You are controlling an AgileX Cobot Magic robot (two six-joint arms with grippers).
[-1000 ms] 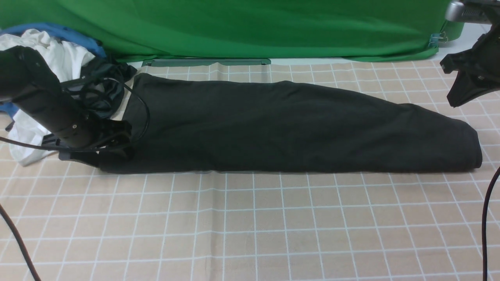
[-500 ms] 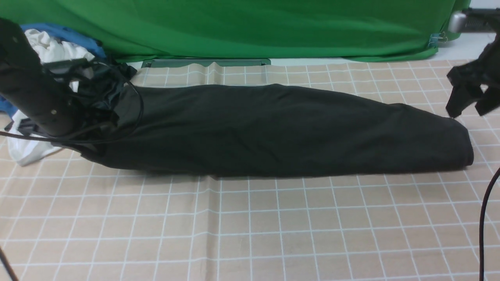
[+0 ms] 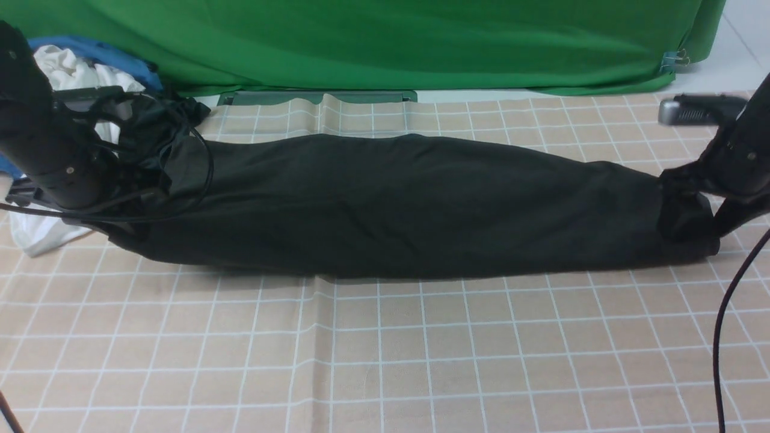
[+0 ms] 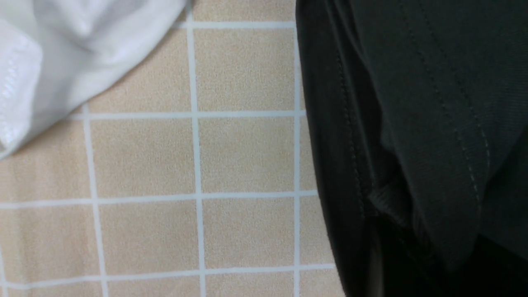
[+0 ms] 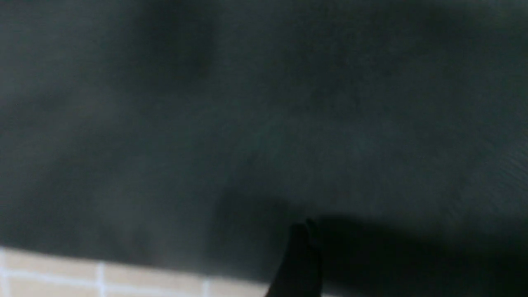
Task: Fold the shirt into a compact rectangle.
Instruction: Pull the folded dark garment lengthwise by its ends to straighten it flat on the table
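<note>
The large black cotton shirt (image 3: pixel 391 204) lies in a long band across the beige checked tabletop (image 3: pixel 385 349). The left gripper (image 3: pixel 135 203) clamps its left end, likely for tension. The right gripper (image 3: pixel 701 219), jaws spread, straddles the right end.

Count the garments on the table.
3: black shirt across the middle; white garment and dark crumpled garment at far left. Blue cloth behind them may be another.
</note>
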